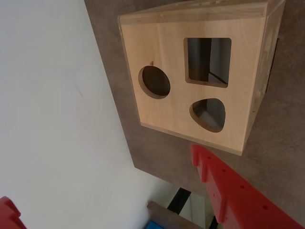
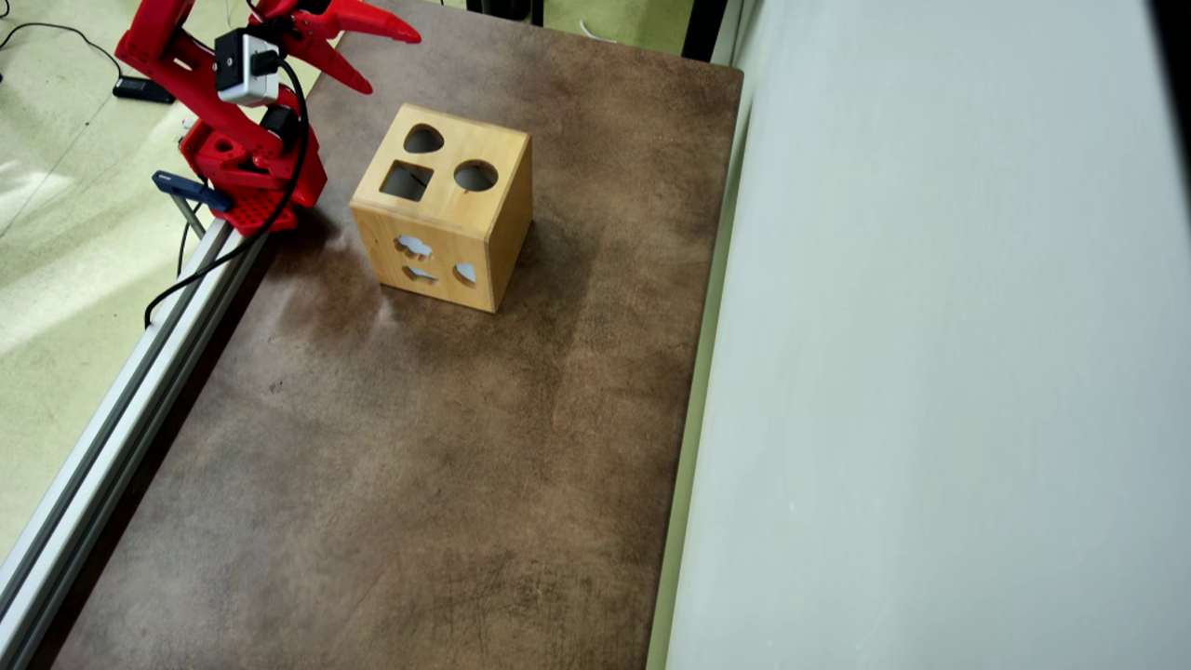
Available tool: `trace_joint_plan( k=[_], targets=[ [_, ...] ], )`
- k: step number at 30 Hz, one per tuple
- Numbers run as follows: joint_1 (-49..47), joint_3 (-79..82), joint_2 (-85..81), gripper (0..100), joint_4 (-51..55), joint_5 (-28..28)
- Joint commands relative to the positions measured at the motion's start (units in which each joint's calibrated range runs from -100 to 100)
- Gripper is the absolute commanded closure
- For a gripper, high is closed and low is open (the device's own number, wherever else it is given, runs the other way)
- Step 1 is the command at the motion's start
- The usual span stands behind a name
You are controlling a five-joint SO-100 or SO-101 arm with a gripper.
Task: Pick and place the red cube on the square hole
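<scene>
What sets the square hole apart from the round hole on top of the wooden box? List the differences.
Shape: the square hole has four straight edges with slightly rounded corners, while the round hole is a plain circle.
Size: the square hole looks somewhat larger than the round hole.
Place: in the overhead view the square hole lies left of the round hole.
Both are dark cutouts in the top face of the wooden box.

The tabletop [image 2: 391, 484] has a mottled brown, leather-like surface with lighter worn patches. In the overhead view, a plain pale grey-white wall [image 2: 940, 372] borders its right edge. An aluminium profile rail [image 2: 112, 419] runs along its left edge. Beyond the rail lies a pale yellow-green floor [image 2: 65, 223] marked with bright diffuse reflections. A black cable [image 2: 56, 42] lies on the floor at upper left. Lighting is soft and even.
</scene>
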Motion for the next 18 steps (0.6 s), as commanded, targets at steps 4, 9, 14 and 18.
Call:
trace_joint_plan(
  k=[4, 9, 14, 18],
  targets=[
    [0.04, -1.61, -0.40, 48, 0.57, 0.29],
    [0.04, -1.61, -0.40, 48, 0.57, 0.29],
    [0.04, -1.61, -0.40, 48, 0.57, 0.29],
    [0.04, -1.61, -0.40, 48, 0.57, 0.29]
  ],
)
